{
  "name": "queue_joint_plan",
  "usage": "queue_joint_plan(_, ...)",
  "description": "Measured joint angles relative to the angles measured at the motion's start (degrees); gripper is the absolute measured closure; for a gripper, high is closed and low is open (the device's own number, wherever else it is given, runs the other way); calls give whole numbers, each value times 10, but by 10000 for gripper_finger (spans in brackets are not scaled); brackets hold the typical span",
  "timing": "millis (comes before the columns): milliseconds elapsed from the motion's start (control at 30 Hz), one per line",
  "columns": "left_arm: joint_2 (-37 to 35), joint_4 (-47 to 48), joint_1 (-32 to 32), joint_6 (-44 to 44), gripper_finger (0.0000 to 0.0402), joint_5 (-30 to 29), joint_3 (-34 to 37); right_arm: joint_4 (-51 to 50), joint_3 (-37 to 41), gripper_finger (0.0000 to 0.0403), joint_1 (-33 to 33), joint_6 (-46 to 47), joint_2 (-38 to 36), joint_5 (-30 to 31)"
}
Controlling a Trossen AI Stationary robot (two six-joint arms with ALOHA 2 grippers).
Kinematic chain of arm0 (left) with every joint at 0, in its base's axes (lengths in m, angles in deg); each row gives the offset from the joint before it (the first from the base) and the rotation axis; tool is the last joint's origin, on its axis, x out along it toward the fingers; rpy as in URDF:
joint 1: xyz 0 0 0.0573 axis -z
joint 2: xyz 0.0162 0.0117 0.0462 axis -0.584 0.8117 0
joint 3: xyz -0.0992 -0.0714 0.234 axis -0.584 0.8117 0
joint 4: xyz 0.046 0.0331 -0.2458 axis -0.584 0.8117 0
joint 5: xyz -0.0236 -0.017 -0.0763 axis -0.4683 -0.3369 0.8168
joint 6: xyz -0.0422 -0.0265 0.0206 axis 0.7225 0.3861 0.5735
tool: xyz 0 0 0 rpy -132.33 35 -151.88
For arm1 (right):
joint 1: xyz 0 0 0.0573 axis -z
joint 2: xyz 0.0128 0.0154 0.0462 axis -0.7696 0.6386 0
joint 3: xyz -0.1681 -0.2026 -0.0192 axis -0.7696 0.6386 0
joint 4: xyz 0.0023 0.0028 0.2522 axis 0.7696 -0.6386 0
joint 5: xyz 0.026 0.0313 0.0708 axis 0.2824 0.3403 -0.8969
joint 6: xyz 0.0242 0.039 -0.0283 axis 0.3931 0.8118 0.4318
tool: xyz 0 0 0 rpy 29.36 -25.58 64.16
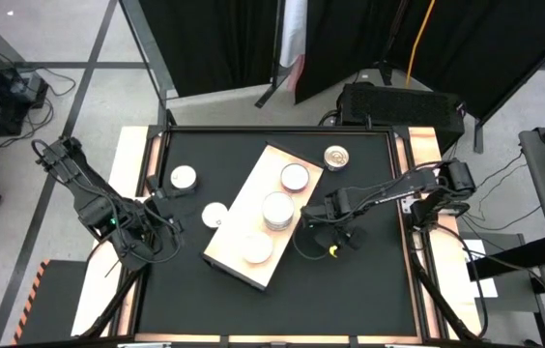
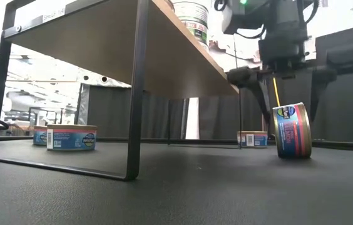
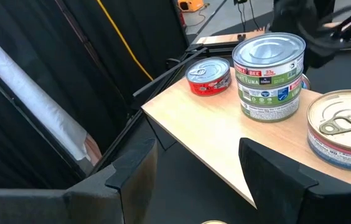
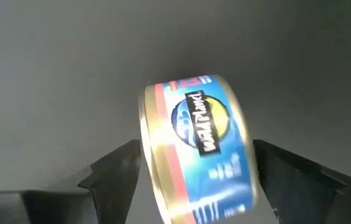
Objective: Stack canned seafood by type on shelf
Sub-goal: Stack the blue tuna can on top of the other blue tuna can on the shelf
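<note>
The step in hand is picking up a stray tin: one blue-labelled can (image 2: 292,130) stands on its edge on the black tabletop (image 1: 350,280), just off the shelf's (image 1: 243,208) right long edge. The right gripper (image 4: 191,168) hangs over it with jaws closed on it, one finger against each side. Next it probably must lift the can. Farther off, the left gripper (image 3: 194,171) waits open near the shelf's left edge, holding nothing.
</note>
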Motion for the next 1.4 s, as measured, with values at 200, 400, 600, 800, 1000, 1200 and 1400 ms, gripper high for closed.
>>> queue_joint_plan(200,0,0,0,0,171,0,0,2,0,110,3,10,14,0)
queue_joint_plan(400,0,0,0,0,171,0,0,-5,0,139,4,15,-2,-12)
queue_joint_plan(600,0,0,0,0,171,0,0,0,-1,167,4,9,-2,-16)
queue_joint_plan(800,0,0,0,0,171,0,0,10,-1,205,4,34,-2,-15)
queue_joint_plan(1000,0,0,0,0,171,0,0,18,-1,217,-7,81,-2,-14)
queue_joint_plan(1200,0,0,0,-1,171,0,0,20,-13,210,-35,166,-1,-16)
queue_joint_plan(1400,0,-1,0,-12,171,0,0,-15,-83,214,-67,290,-1,-34)
